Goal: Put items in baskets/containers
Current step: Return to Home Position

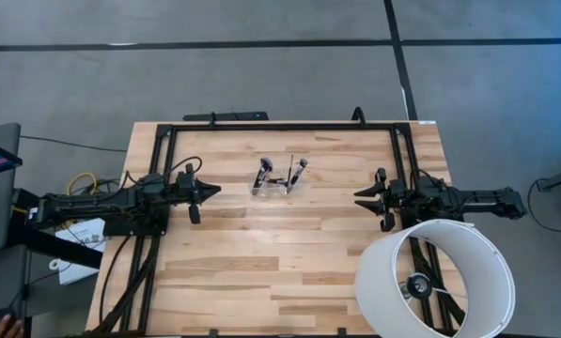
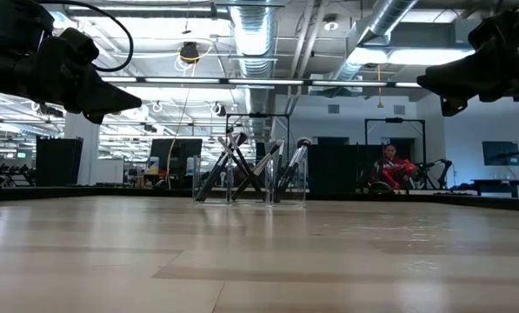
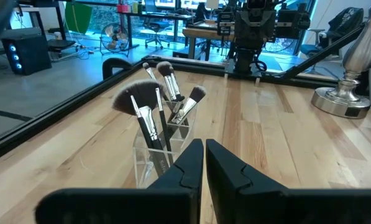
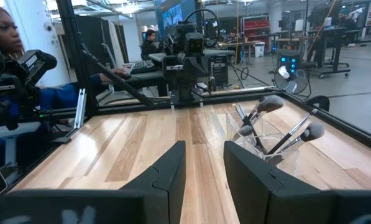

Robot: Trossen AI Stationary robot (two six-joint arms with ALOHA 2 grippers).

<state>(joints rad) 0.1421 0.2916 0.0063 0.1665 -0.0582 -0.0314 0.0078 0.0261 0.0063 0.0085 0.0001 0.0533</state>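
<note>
Several thin dark-handled makeup brushes [image 1: 280, 173] stand bristles-up in a small clear plastic holder [image 1: 272, 186] at the middle of the table's far half, their handles leaning on its rim. In the low view the brushes [image 2: 242, 165] cross each other inside the holder [image 2: 250, 189]. They also show in the left wrist view [image 3: 154, 115] and in the right wrist view [image 4: 278, 127]. My left gripper [image 1: 214, 191] hovers left of the holder, shut and pointing at it [image 3: 204, 158]. My right gripper [image 1: 359, 198] hovers right of it, mostly shut. Both hang above the table.
A large white cylindrical lamp shade [image 1: 437, 277] stands at the near right corner, its metal base [image 3: 343, 93] beside my right arm. A black frame [image 1: 280, 127] borders the table. A person [image 4: 5, 37] sits beyond the table's left side. Bare wood lies in front of the holder.
</note>
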